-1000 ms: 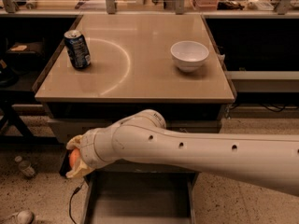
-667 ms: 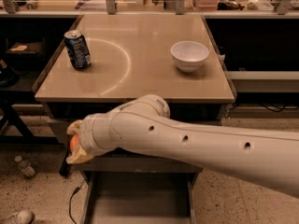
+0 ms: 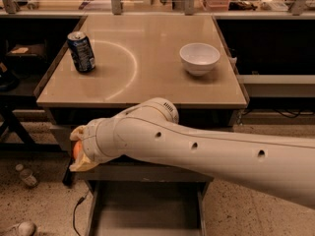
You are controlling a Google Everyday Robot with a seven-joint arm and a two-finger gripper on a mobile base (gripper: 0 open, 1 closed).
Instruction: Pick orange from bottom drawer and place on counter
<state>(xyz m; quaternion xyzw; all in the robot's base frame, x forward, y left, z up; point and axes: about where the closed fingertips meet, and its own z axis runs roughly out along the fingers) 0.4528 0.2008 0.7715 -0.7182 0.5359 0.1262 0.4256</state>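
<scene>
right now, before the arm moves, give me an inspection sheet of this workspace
surface: glossy beige-tan counter top, pale curved arc mark on it
job's things: small round orange fruit held below the counter's front left edge, not yet on it; grey bottom drawer open
clutter: dark blue soda can upright at counter left; white round bowl at counter right
grippers: claw on the white arm, shut on the fruit, in front of the cabinet, above the drawer
cables: thin dark cable on the floor left of the drawer
surroundings: small pale objects on the speckled floor; cluttered pale shelf behind
</scene>
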